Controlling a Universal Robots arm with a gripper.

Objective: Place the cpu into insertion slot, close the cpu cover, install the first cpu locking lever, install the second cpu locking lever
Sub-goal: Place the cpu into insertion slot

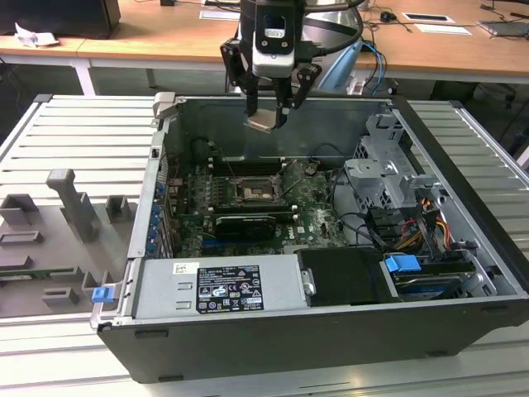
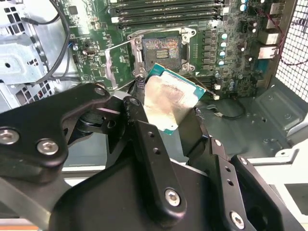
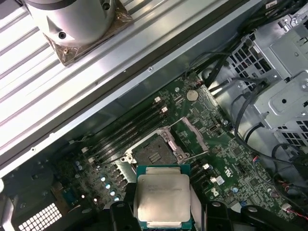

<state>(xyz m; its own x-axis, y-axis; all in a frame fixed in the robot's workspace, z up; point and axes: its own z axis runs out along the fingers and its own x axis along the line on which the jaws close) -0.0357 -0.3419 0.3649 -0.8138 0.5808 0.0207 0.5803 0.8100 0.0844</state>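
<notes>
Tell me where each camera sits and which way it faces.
Exterior view: off the arm, above the open computer case, looking down into it; shows the pincer holding the cpu.
First wrist view: on the arm, looking down past the cpu at the insertion slot; pincer fingers flank it.
Second wrist view: on the arm, looking along the black pincer links toward the cpu.
Both wrist views share the cpu and the insertion slot.

Looking like a robotics lab or electronics workshop. Showing an opened desktop computer case [image 1: 331,335] lying on a ribbed metal table [image 1: 74,132], with grey moulded fixtures [image 1: 78,207] beside it toward the exterior view's left. Showing a robot arm [image 1: 331,33] hanging over the case, and long wooden tables [image 1: 165,41] behind carrying papers [image 1: 221,14].
</notes>
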